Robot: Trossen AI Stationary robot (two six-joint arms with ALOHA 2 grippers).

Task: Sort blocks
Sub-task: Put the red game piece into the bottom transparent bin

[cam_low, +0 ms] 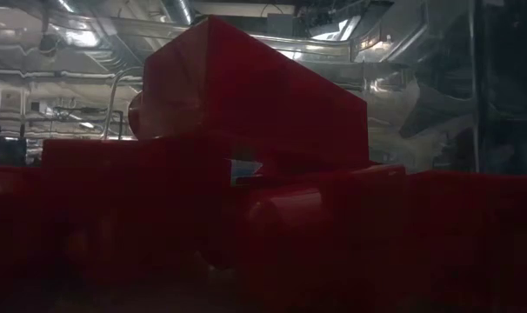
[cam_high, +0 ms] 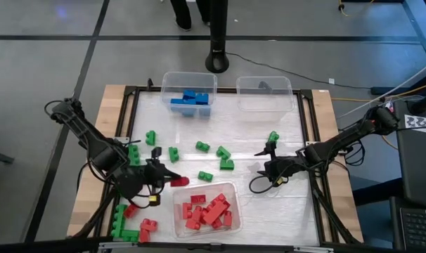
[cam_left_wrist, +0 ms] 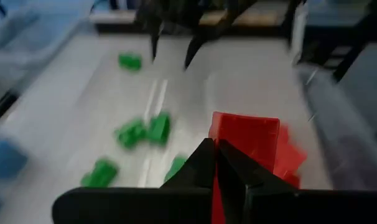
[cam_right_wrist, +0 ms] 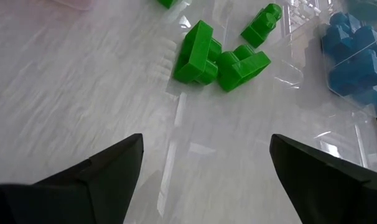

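High view: the left claw (cam_high: pixel 172 180) grips a red block (cam_high: pixel 179 181) just beside the clear bin (cam_high: pixel 232 190) of red blocks, while the right claw (cam_high: pixel 263 160) waits open over the desk (cam_high: pixel 290 204) near scattered green blocks (cam_high: pixel 224 158).

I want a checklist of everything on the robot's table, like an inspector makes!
Surface: pale table top, wooden edges.
Job's things: blue blocks in one bin, red blocks in another; green blocks loose.
Clutter: third bin, no blocks seen inside.
Grippers: left end effector shut on red block; right end effector open, holding nothing.
Cables: yellow cable on floor.
Surroundings: a person's legs beyond the table.
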